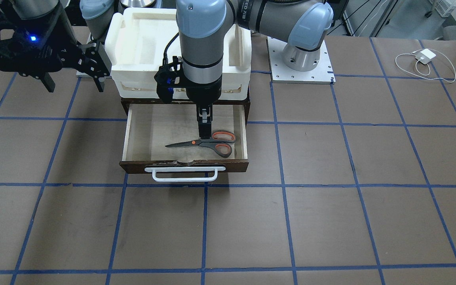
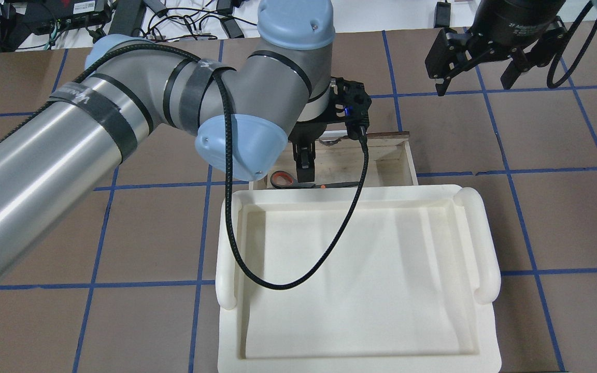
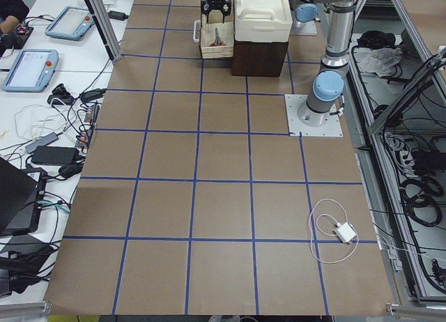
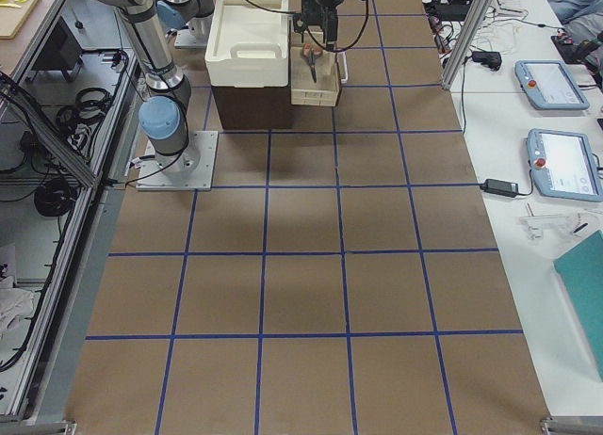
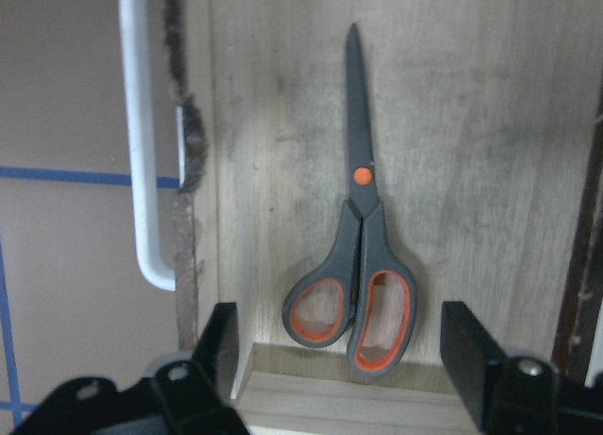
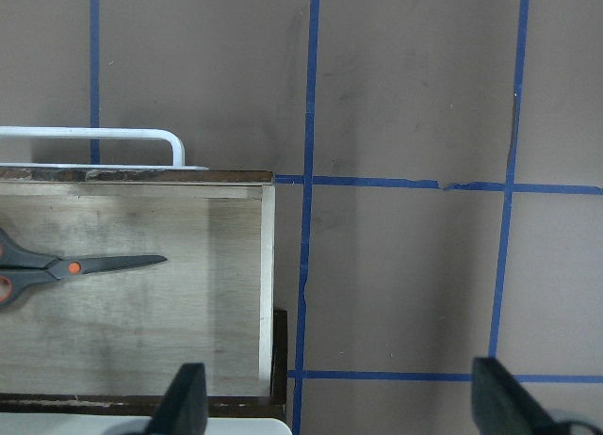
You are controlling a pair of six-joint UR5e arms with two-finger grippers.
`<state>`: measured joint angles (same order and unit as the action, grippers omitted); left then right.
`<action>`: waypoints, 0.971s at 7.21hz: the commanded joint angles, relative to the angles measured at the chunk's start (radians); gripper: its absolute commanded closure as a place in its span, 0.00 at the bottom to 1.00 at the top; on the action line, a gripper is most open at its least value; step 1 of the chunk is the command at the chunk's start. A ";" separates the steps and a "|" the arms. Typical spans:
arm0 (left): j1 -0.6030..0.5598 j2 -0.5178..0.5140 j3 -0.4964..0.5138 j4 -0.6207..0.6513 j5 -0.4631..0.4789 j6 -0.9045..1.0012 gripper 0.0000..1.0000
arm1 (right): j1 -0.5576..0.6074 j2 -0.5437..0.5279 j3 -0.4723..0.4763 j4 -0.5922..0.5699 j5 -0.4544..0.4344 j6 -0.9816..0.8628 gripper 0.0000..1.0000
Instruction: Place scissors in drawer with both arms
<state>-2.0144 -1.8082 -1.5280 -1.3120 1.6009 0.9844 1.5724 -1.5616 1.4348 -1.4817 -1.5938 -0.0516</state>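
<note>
The scissors [image 1: 208, 143] lie flat on the pale floor of the open drawer [image 1: 184, 165], blades towards its right-arm side. They also show in the left wrist view [image 5: 358, 256] and the right wrist view [image 6: 66, 265]. My left gripper [image 1: 204, 134] hangs straight down just above the handles, open, its fingers [image 5: 221, 341] wide on either side and touching nothing. In the overhead view the left gripper [image 2: 303, 163] stands over the scissors [image 2: 283, 180], which the tray edge partly hides. My right gripper [image 1: 73, 77] is open and empty, in the air beside the cabinet; it also shows in the overhead view [image 2: 477, 72].
A cream-white plastic tray [image 1: 141, 43] sits on the dark cabinet behind the drawer. The drawer's white bar handle [image 1: 184, 175] juts towards the table's middle. A white charger with its cable [image 1: 426, 57] lies far off beyond the left arm's base plate [image 1: 301, 73].
</note>
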 commanded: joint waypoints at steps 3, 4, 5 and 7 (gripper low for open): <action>0.216 0.104 0.014 -0.016 -0.004 -0.575 0.03 | 0.000 0.000 0.001 0.000 0.000 -0.008 0.00; 0.300 0.122 0.012 -0.045 -0.006 -0.613 0.00 | 0.000 0.000 0.001 0.000 0.000 -0.010 0.00; 0.368 0.133 0.011 -0.050 -0.007 -0.683 0.00 | 0.000 0.000 0.001 0.000 -0.001 -0.010 0.00; 0.436 0.155 -0.006 -0.087 0.004 -0.812 0.00 | 0.000 0.000 0.004 0.000 -0.003 -0.011 0.00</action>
<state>-1.6232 -1.6675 -1.5256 -1.3739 1.6006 0.2594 1.5723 -1.5616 1.4368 -1.4812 -1.5955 -0.0617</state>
